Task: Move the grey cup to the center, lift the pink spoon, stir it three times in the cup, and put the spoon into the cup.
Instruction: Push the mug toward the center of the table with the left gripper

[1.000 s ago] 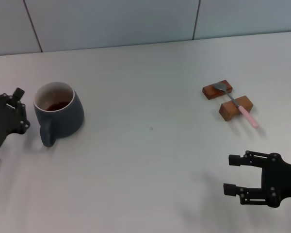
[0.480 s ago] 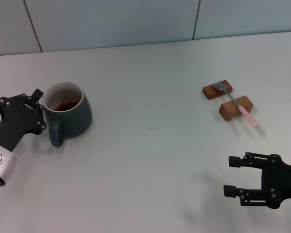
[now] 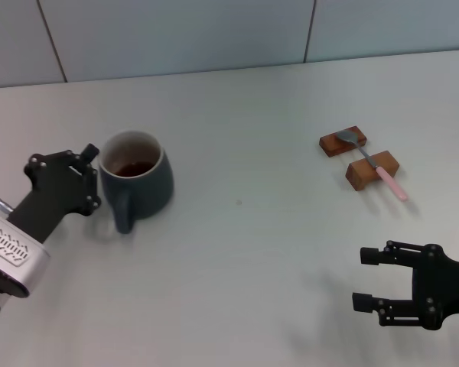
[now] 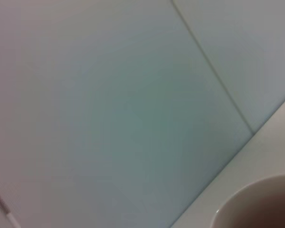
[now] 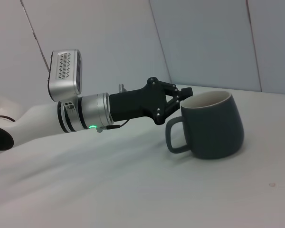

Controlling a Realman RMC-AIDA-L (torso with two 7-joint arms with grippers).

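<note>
I'm pressing my left claw (image 3: 92,164) against the rim of the grey cup (image 3: 138,180), on the side away from the pink spoon (image 3: 371,163), nudging it toward the middle of the surface (image 3: 245,252). That claw is not pinching the rim, only pushing; the tips are shut beside the cup. The spoon is lying across two wooden blocks (image 3: 359,156), raised for grabbing. My right claw (image 3: 369,277) is waiting wide open, empty, nearer me than the spoon.
</note>
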